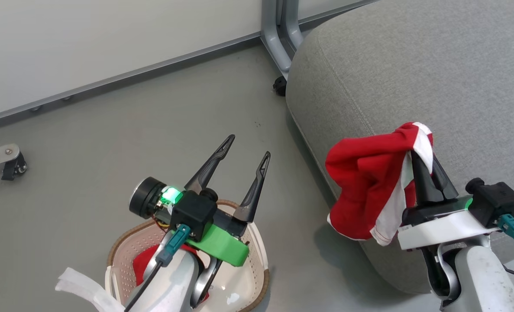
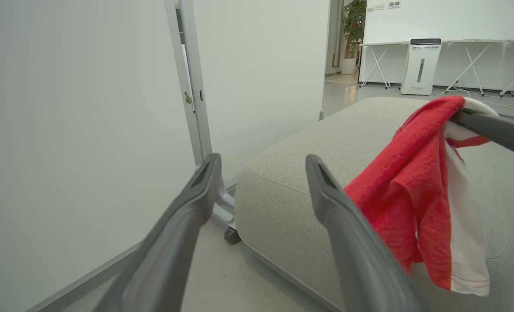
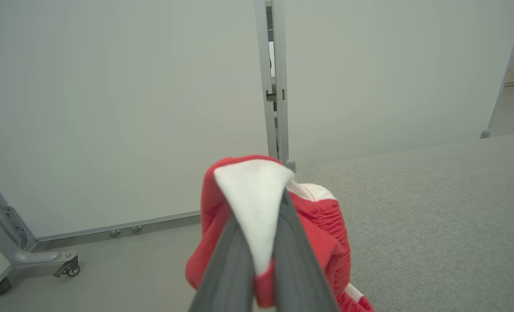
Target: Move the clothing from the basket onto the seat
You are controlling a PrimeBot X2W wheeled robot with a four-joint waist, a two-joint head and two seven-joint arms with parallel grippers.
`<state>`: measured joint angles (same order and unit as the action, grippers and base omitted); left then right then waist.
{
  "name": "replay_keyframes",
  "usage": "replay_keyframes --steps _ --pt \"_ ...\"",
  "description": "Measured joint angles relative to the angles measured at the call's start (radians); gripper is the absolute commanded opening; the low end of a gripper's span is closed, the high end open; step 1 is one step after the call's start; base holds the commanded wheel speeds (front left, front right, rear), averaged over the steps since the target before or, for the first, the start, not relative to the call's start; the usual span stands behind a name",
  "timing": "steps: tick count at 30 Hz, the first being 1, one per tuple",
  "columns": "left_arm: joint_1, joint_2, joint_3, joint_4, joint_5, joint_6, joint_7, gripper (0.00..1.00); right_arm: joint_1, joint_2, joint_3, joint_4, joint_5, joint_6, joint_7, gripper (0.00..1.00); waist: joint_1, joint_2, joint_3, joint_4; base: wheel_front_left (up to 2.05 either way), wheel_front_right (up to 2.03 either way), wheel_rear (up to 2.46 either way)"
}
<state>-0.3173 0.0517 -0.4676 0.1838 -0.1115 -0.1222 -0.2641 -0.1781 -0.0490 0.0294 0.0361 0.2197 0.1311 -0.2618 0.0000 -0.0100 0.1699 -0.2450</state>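
Shorts (image 1: 369, 182), red with white panels, off the ground and bunched in the right gripper (image 1: 418, 159), whose two fingers are pinched tight together on a white panel near the elastic waistband. The cloth hangs down and to the left from the pinch, long axis roughly vertical, its lower hem loose. We place it over the left edge of the seat (image 1: 412, 65), towards the near corner: part of the drape is above grey cushion, part above the floor (image 1: 153, 130) beside it. We cannot tell whether the hem touches the cushion's side. The seat's broad top lies forward and to the right of the pinch, so we judge the coming move as a carry inward, away from that edge, before letting go; released here, the shorts could slide off. Further out, the basket (image 1: 124, 260) sits on the floor, left of the seat and well apart from it, with a red garment (image 1: 143, 264) inside, too covered to name. The left gripper (image 1: 248, 146) hovers above the basket, fingers spread wide, holding nothing; it is the nearer arm for that piece.
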Motion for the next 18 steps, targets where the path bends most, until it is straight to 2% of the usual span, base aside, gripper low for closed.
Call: replay_keyframes --steps 3,9,18 --pt "-0.001 0.0 0.002 0.001 0.002 -0.001 0.0 1.0 0.003 0.0 -0.027 0.0 0.052 0.0 0.0 0.0 0.0 0.0 0.009 -0.01 0.0 0.0 0.0" --pt "-0.014 0.0 0.003 -0.002 0.009 -0.001 0.0 1.0 -0.048 0.0 -0.067 -0.018 0.027 0.0 0.0 0.0 0.0 0.0 0.036 -0.018 0.0 0.0 0.0" --pt "-0.075 0.012 -0.011 -0.007 0.026 -0.002 0.0 1.0 -0.296 -0.019 -0.152 -0.054 -0.023 0.0 0.0 0.0 0.0 0.0 0.128 -0.023 0.0 0.0 0.0"
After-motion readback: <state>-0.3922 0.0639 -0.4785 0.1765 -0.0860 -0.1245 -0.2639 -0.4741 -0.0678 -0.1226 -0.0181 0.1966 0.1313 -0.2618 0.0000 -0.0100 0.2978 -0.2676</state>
